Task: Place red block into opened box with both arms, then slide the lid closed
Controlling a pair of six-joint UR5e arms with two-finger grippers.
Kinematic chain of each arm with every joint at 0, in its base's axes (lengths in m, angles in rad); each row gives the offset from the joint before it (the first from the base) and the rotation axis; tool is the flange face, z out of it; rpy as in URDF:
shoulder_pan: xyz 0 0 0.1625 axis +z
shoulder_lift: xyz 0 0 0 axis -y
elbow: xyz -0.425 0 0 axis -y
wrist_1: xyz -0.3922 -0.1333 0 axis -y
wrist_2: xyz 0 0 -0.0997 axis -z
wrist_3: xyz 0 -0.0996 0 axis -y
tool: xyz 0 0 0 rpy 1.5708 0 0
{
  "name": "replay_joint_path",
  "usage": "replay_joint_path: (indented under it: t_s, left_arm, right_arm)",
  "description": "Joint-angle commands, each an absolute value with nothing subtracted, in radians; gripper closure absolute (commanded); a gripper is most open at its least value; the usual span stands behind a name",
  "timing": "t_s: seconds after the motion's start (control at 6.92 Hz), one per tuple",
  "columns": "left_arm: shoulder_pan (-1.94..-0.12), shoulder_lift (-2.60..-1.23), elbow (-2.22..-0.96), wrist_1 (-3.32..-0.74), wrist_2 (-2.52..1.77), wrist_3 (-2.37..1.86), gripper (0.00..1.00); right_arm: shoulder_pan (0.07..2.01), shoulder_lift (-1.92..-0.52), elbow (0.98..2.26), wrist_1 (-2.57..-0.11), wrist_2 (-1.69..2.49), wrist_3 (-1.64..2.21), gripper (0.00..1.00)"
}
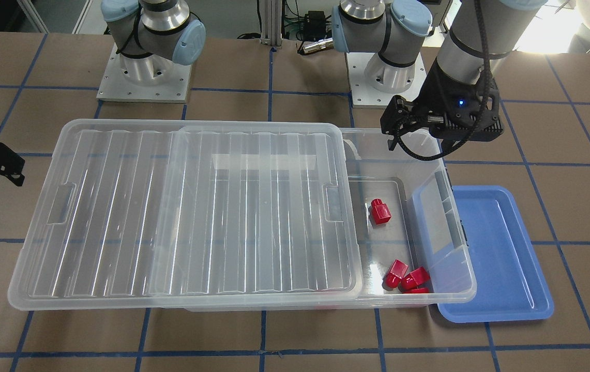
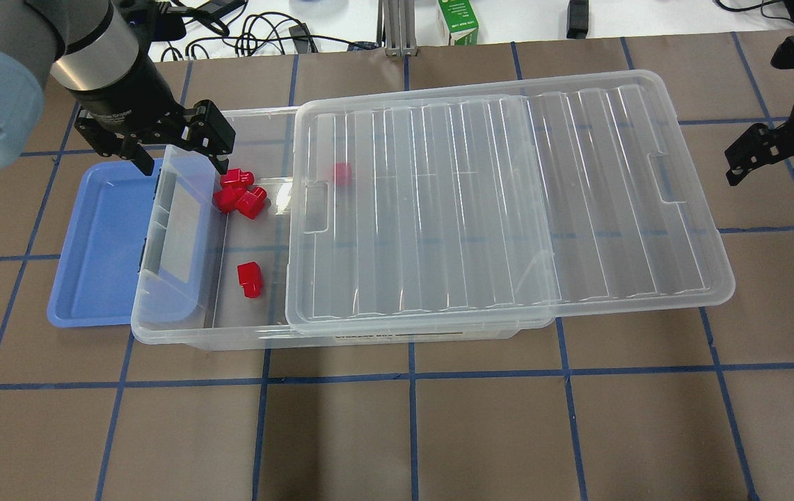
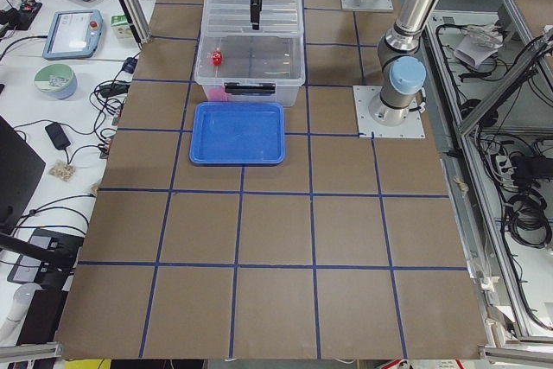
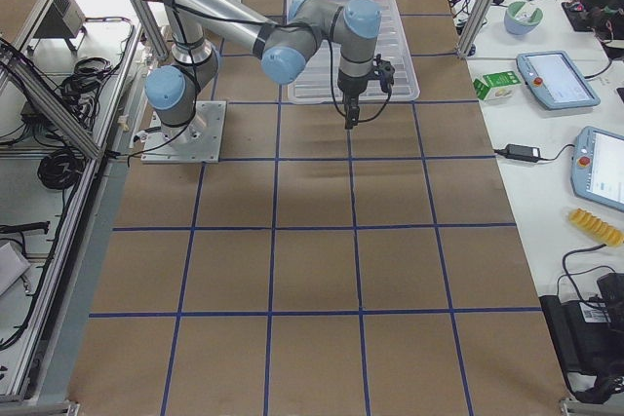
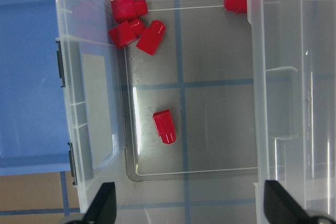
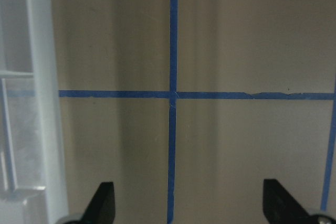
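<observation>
Up front, the small glossy red plastic block (image 1: 380, 212) sat inside the big clear plastic box (image 1: 450, 298), so that part looked done. Overhead, the ribbed translucent lid (image 2: 494, 202) covered only part, so sliding it shut was left. Wrist views: left end effector (image 5: 191, 205) and right end effector (image 6: 191, 205) both gaped, holding nothing.

The left arm (image 1: 473, 49) and right arm (image 4: 229, 12) are showing silver-grey tubes and wearing light-blue joint caps (image 1: 191, 41). Square pale metal base plates (image 1: 119, 90) are showing small screws. A black cable (image 1: 482, 31) is running down the left arm. The left gripper (image 2: 184, 163) is glowing blue toward twelve o'clock on its black housing. The right gripper (image 2: 769, 156) is showing matt black fingers (image 6: 102, 203).
</observation>
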State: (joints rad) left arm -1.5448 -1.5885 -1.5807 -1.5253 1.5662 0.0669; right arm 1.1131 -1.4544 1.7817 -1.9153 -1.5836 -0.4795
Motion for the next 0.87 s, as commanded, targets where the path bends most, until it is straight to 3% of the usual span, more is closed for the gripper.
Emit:
replay_joint_path:
  t_s: [0.0, 0.72]
  left_arm:
    - [-1.546, -1.591, -1.571, -1.543, 1.568, 0.067, 0.0]
    - [-1.545, -1.586, -1.565, -1.554, 1.568, 0.072, 0.0]
  right_arm:
    - [1.115, -1.443, 1.847, -1.994, -1.58, -0.468, 0.01]
    - [1.152, -1.456, 1.841, -1.97, -1.551, -0.449, 0.0]
